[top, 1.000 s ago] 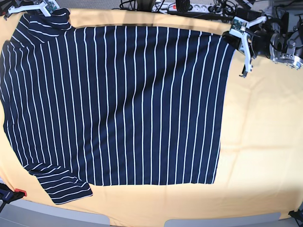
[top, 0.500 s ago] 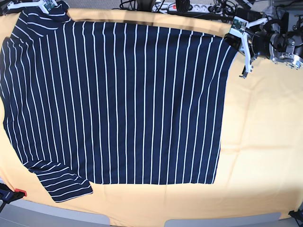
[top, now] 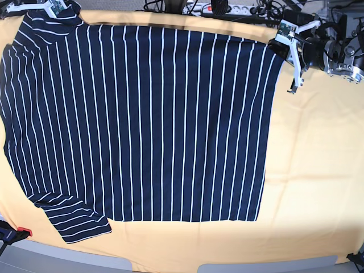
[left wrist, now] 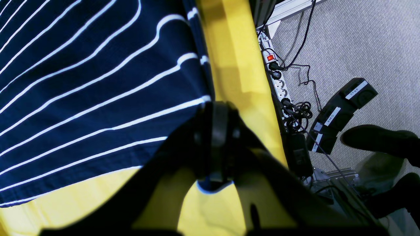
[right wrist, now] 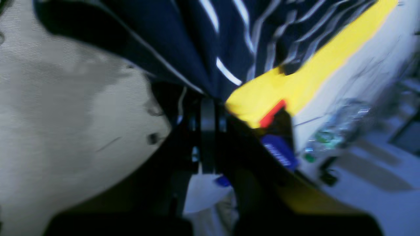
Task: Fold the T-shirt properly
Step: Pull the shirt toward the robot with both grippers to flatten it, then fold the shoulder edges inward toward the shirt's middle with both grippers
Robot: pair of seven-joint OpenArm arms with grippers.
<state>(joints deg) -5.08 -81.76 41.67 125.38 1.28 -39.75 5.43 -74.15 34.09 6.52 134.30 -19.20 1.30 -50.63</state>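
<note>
The T-shirt [top: 148, 125], dark navy with thin white stripes, has its near part on the yellow table [top: 313, 170] and its far edge held up above it by both grippers, one sleeve at the near left. My left gripper [top: 287, 57] is at the shirt's far right corner. In the left wrist view its fingers [left wrist: 215, 131] are shut on that corner of the T-shirt [left wrist: 82, 98], and a bit of cloth shows under them. My right gripper [top: 57, 8] is at the far left corner by the other sleeve. The blurred right wrist view shows its fingers [right wrist: 207, 131] shut on bunched T-shirt [right wrist: 197, 39] cloth.
A power strip [top: 216, 8] and cables run behind the table's far edge. The power strip [left wrist: 277, 82], black foot pedals [left wrist: 341, 114] and a dark shoe [left wrist: 377, 141] are on the floor. A red-tipped clamp [top: 17, 232] grips the near left table edge.
My right gripper has pulled the far left sleeve area farther back and left, the cloth there still folded. The left gripper and its corner have stayed put.
</note>
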